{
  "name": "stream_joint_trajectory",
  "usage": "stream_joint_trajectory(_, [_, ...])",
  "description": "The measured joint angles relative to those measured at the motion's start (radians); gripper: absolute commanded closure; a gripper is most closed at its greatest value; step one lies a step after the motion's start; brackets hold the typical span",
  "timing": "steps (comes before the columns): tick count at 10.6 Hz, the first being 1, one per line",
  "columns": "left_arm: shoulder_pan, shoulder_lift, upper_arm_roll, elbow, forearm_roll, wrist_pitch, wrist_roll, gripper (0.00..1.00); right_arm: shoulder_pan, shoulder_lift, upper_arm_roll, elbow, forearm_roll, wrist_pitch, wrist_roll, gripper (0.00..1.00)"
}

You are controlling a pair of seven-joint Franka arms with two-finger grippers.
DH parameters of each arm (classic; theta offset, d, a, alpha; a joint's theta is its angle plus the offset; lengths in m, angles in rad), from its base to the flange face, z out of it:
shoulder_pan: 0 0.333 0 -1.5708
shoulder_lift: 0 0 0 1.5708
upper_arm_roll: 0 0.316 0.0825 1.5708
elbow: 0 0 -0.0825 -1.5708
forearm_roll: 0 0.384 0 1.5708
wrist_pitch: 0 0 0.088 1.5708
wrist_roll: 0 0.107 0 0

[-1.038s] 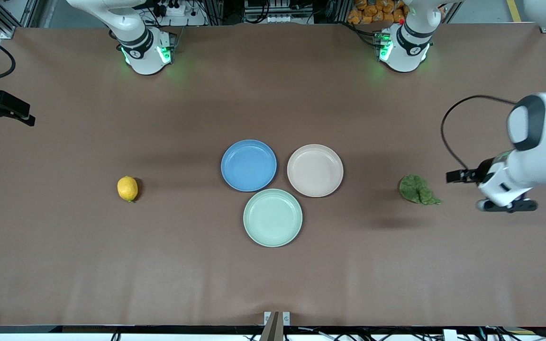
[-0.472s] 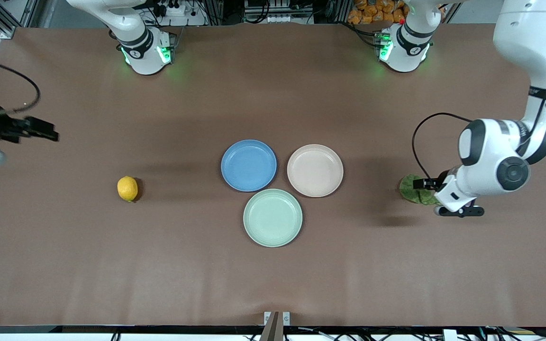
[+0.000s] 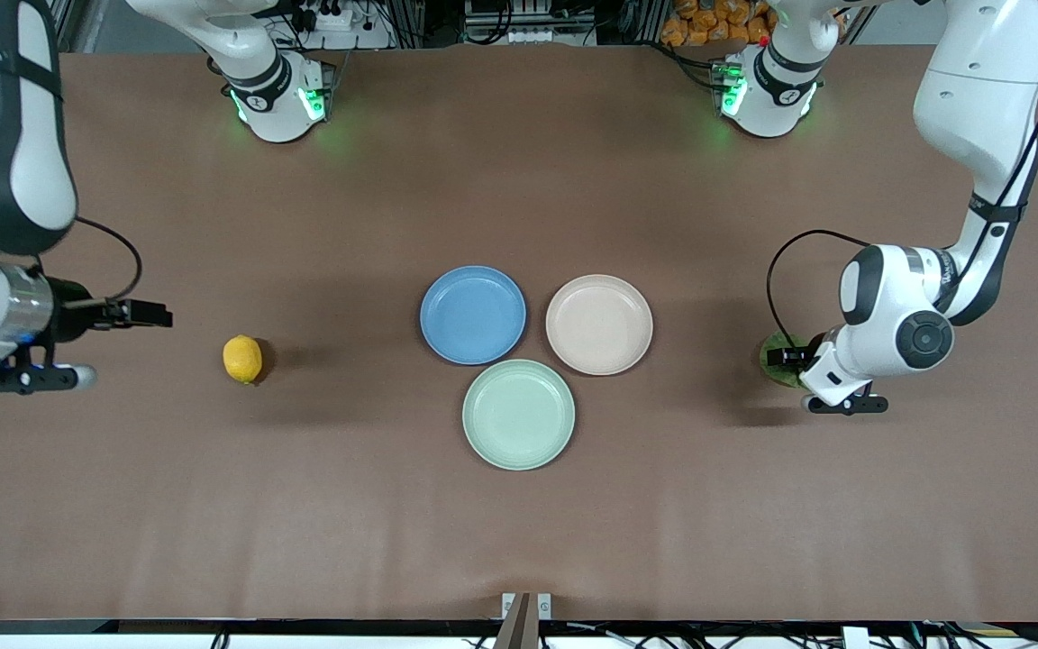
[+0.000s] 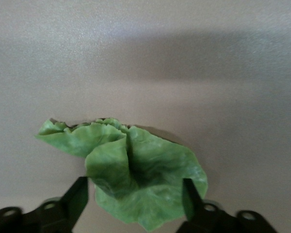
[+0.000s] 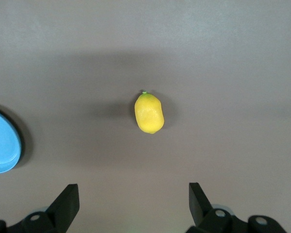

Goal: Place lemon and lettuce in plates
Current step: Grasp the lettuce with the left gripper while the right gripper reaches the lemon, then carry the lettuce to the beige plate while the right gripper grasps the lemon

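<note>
The lemon [image 3: 242, 359] lies on the table toward the right arm's end; it also shows in the right wrist view [image 5: 149, 112]. My right gripper [image 3: 157, 315] is open and empty, short of the lemon and apart from it [image 5: 133, 201]. The lettuce [image 3: 770, 366] lies toward the left arm's end, mostly hidden under my left gripper [image 3: 784, 357]. In the left wrist view the lettuce [image 4: 140, 170] sits between the open fingers of my left gripper [image 4: 135, 200]. The blue plate [image 3: 473, 315] and the beige-pink plate [image 3: 599, 324] sit side by side at mid-table, both empty.
A pale mint-green plate [image 3: 519, 415] lies nearer the front camera than the other two plates, right next to the blue one. The blue plate's edge shows in the right wrist view [image 5: 2, 141]. Bare brown table surrounds the lemon and the lettuce.
Both arms have swung in from the table's ends. My left gripper has come over the lettuce and now covers most of it. My right gripper has moved closer to the lemon.
</note>
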Motion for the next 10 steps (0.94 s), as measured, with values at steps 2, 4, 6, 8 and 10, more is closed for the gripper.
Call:
stream_joint_trajectory(2, [0.0,0.008,0.0,0.0,0.029,0.005,-0.011,0.77,0.001,0.048,0.004,-0.03,0.0,0.092,0.0,0.0])
stream_joint_trajectory(4, [0.0,0.008,0.0,0.0,0.03,0.005,-0.014,1.0,0.002,0.072,0.008,-0.119,0.0,0.244,0.0,0.0])
stream_joint_trajectory(6, [-0.003,0.008,0.0,0.001,0.03,0.006,-0.038,1.0,0.009,0.077,0.01,-0.232,0.0,0.407,0.0,0.0])
stream_joint_trajectory(8, [-0.018,0.007,-0.001,0.005,0.033,0.006,-0.059,1.0,0.022,0.077,0.012,-0.338,0.0,0.553,0.0,0.0])
stream_joint_trajectory(10, [-0.035,-0.002,-0.002,0.02,0.033,0.002,-0.085,1.0,0.04,0.077,0.012,-0.432,0.0,0.688,0.0,0.0])
